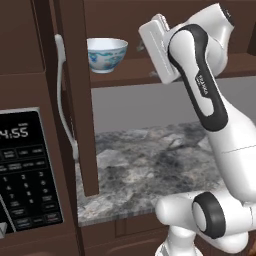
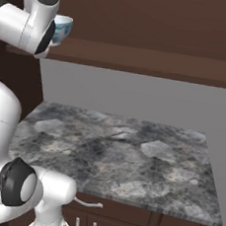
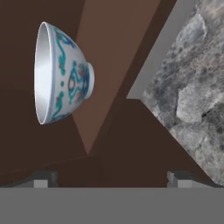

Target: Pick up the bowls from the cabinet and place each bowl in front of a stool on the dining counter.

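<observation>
Painted bowl (image 1: pixel 107 54) stands on the cabinet (image 1: pixel 75 100) shelf, upper centre of left base view. My tool (image 3: pixel 112 178) is spread wide, apart from it. Microwave (image 1: pixel 27 170) lower left; marbled desk (image 2: pixel 125 156) below.

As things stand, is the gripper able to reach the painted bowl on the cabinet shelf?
Probably yes. The painted bowl stands alone on the shelf, the door is open, and the jaws are spread with nothing between them and the bowl.
</observation>
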Robot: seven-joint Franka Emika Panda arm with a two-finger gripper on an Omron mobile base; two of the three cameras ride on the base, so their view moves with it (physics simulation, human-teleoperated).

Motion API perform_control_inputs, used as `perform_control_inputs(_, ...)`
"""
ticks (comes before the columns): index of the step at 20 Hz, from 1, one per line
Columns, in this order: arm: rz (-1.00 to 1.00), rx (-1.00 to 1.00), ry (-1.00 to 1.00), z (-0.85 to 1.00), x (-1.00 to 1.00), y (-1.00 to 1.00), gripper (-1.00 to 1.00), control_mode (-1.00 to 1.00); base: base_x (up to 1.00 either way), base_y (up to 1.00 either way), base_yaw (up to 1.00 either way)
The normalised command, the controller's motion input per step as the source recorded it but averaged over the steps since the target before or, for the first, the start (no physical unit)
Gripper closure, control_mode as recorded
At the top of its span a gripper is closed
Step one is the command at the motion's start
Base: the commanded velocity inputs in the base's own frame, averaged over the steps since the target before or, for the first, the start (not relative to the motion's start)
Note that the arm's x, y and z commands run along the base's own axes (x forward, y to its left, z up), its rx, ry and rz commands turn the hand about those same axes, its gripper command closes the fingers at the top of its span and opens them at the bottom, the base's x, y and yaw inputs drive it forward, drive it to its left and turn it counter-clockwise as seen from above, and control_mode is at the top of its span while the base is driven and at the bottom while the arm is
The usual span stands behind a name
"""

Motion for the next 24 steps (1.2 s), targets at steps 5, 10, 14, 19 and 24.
perform_control_inputs(5, 0.00, 0.00, 0.14, -0.06, 0.26, 0.19, -1.00, -1.00, 0.00, 0.00, 0.00)
perform_control_inputs(10, 0.00, 0.00, 0.06, 0.02, 0.19, 0.08, -1.00, -1.00, 0.00, 0.00, 0.00)
perform_control_inputs(14, 0.00, 0.00, 0.02, 0.02, 0.22, 0.04, -1.00, -1.00, 0.00, 0.00, 0.00)
perform_control_inputs(19, 0.00, 0.00, 0.01, 0.00, 0.38, 0.20, -1.00, -1.00, 0.00, 0.00, 0.00)
perform_control_inputs(24, 0.00, 0.00, 0.00, 0.00, 0.40, 0.15, -1.00, -1.00, 0.00, 0.00, 0.00)
